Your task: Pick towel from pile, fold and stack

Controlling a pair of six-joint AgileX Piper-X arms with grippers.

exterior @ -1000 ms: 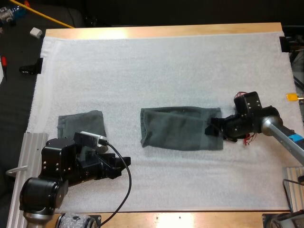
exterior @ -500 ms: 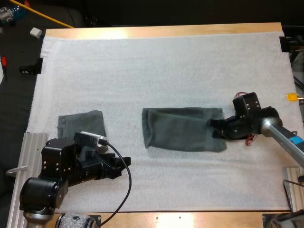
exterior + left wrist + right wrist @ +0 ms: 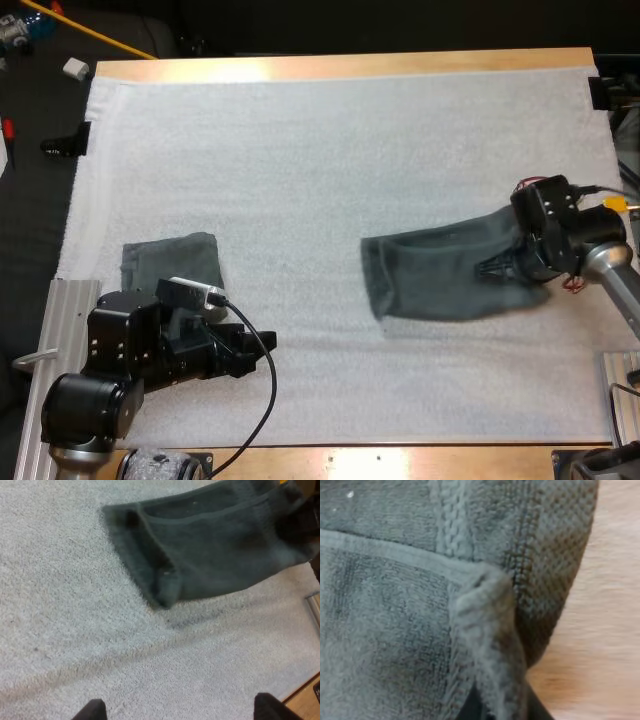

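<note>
Clenched the right hand [image 3: 505, 268] on the right end of the half-folded towel [image 3: 440, 285], over the mat [image 3: 300, 150]. Held the left hand [image 3: 240, 352] released, fingers apart, beside the small folded towel [image 3: 165, 262].

the dark grey-green cloth towel [image 3: 440, 285] is looped terry, soft and matt, with a ribbed woven band and a stitched hem. the smaller folded grey-green towel [image 3: 170, 262] has the same dull nap. the white foam-like mat [image 3: 330, 150] is matt and finely pebbled. the pale wooden table [image 3: 340, 66] is smooth with a slight sheen. the ribbed silver metal rail [image 3: 65, 300] looks brushed.
</note>
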